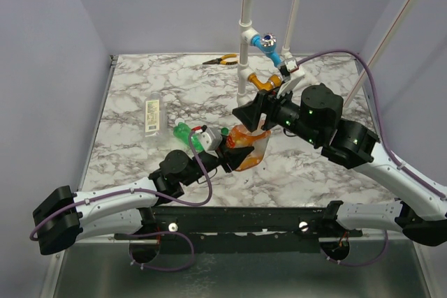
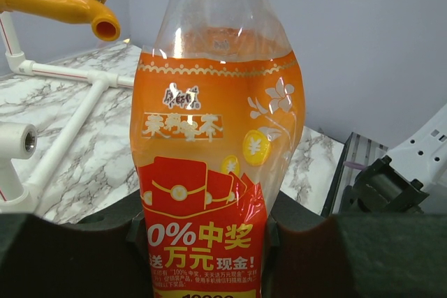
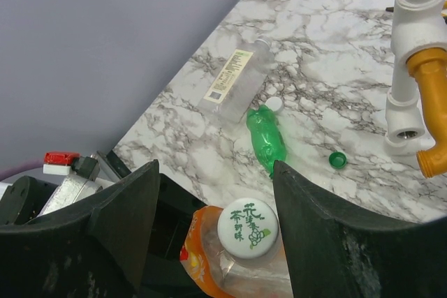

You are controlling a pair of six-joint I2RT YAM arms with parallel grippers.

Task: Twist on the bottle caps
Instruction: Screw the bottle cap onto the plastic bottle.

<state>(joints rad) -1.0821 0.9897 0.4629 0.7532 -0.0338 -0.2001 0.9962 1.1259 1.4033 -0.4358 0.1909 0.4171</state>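
The wide orange bottle (image 2: 209,172) is held upright in the air with my left gripper (image 2: 202,239) shut on its lower body, seen near the table's middle (image 1: 246,150). A white cap (image 3: 248,228) with green print sits on its neck. My right gripper (image 3: 215,172) hangs over it, open, one finger on each side of the cap with a gap. The slim green bottle (image 3: 266,134) lies on its side, uncapped. Its dark green cap (image 3: 338,160) lies loose to the right. A small white cap (image 3: 274,104) rests by the green bottle's far end. The clear labelled bottle (image 3: 234,82) lies beyond.
A white pipe frame (image 1: 244,40) rises at the back with a blue tap (image 1: 267,43) and an orange tap (image 1: 265,82), close behind my right gripper (image 1: 255,113). Pliers (image 1: 220,61) lie at the far edge. Purple walls enclose the marble table (image 1: 140,75).
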